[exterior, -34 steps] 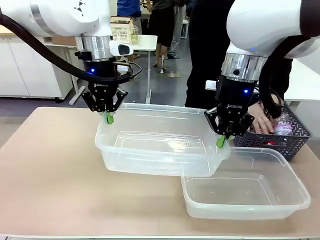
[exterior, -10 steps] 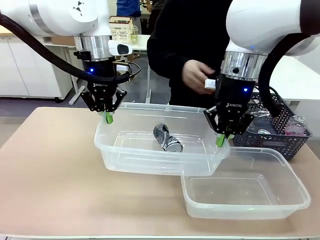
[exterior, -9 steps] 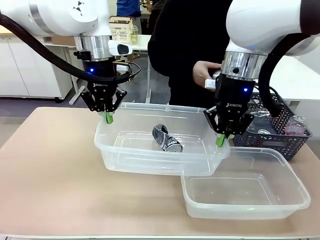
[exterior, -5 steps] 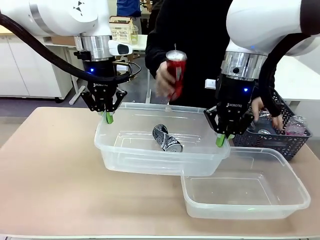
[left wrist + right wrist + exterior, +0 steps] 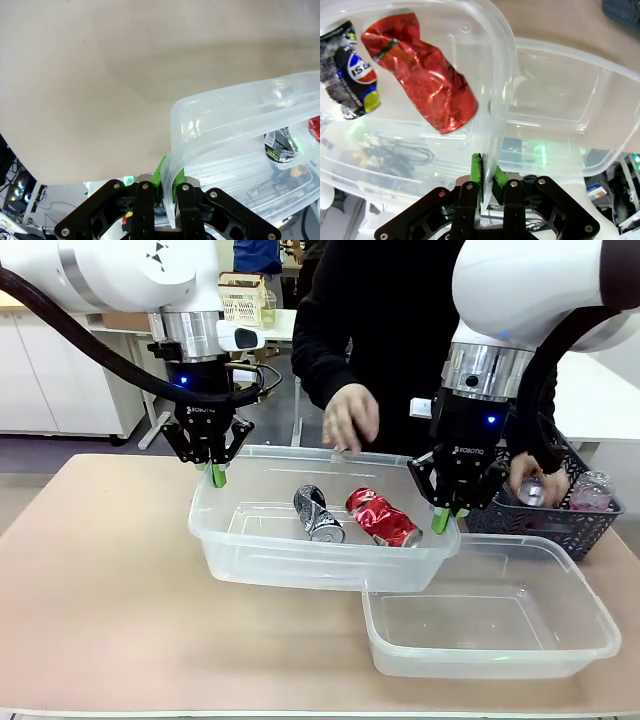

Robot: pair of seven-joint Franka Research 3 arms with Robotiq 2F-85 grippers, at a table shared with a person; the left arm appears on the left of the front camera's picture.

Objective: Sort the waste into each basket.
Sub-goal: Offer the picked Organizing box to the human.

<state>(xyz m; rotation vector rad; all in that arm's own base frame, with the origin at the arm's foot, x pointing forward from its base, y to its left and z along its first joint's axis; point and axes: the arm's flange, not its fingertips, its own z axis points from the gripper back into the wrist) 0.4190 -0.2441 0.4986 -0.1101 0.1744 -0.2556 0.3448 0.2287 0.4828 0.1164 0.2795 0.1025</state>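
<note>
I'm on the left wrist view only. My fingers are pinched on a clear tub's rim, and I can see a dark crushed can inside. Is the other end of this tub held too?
Observer: Yes. The right gripper is shut on the opposite rim of the tub.
Operator: What's the red bit at the edge of my picture?
Observer: A crushed red can. It lies in the same tub, just right of the dark can in the front view.
Operator: Any hands near the tub?
Observer: One. The person's hand hovers open above the tub's far rim.
</note>
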